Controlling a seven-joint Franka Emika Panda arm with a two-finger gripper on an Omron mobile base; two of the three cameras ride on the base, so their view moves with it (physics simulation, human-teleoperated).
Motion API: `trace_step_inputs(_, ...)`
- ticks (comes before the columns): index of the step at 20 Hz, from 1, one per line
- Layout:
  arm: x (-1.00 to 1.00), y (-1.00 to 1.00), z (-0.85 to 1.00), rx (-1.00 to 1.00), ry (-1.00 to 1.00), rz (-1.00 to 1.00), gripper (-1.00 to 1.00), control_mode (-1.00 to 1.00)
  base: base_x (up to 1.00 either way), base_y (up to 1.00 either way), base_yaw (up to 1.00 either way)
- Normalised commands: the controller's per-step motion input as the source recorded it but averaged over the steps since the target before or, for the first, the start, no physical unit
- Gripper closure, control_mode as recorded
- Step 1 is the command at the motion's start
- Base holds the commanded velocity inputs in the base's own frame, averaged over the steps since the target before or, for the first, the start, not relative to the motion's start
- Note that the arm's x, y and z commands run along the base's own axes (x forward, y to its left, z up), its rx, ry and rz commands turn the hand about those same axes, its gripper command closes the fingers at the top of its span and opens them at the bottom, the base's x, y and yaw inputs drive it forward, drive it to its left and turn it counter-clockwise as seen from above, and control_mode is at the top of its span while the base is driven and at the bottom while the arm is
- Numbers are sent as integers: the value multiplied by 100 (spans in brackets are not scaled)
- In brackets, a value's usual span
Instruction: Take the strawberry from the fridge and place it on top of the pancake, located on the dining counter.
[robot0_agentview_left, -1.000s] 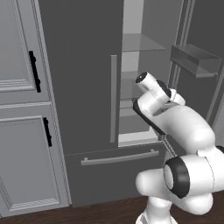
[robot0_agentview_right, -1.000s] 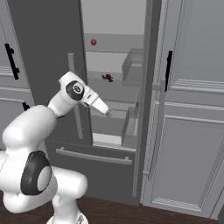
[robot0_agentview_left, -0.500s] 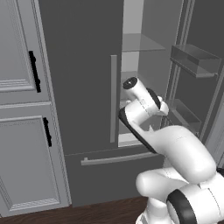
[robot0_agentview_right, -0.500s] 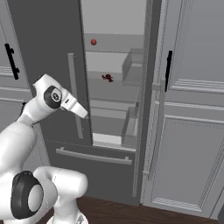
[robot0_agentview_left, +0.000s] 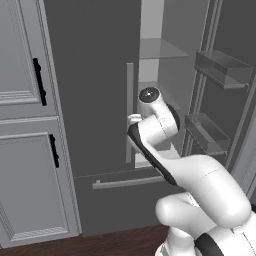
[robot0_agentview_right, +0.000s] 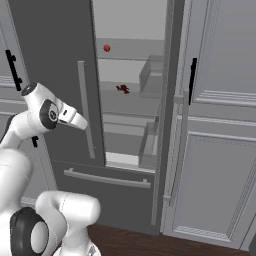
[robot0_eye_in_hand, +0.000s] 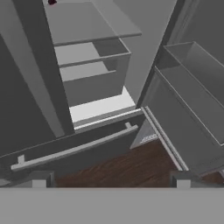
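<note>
My gripper (robot0_eye_in_hand: 110, 177), fingers spread and empty, points low at the fridge (robot0_agentview_right: 50, 60); strawberry (robot0_agentview_right: 107, 48) sits well above on its upper shelf.

Fridge (robot0_agentview_right: 60, 60): tall, dark grey, double doors with long vertical grey bar handles, bottom drawer with a horizontal bar handle. Left door shut; right door swung wide open, clear bins on its inner side. Interior pale, glass shelves.

Strawberry (robot0_agentview_right: 107, 48): tiny, bright red, rounded. Sits on an upper shelf inside the open fridge, near the left side of the opening, close to the shut door's edge. Well apart from a small dark red item on the shelf below.
</note>
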Motion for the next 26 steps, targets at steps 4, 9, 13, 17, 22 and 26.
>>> trace_step_inputs(4,28,39,35,4,-19,24,-100,-100,0,0,0)
trace_step_inputs(9,29,20,14,0,-17,23,-100,-100,0,0,0)
trace_step_inputs(13,27,14,0,0,-14,15,-100,-100,0,0,0)
trace_step_inputs(17,38,7,0,0,-11,16,-100,-100,0,0,0)
trace_step_inputs(22,32,4,0,0,-17,17,-100,-100,0,0,0)
trace_step_inputs(26,20,1,0,1,-24,12,-100,-100,0,0,0)
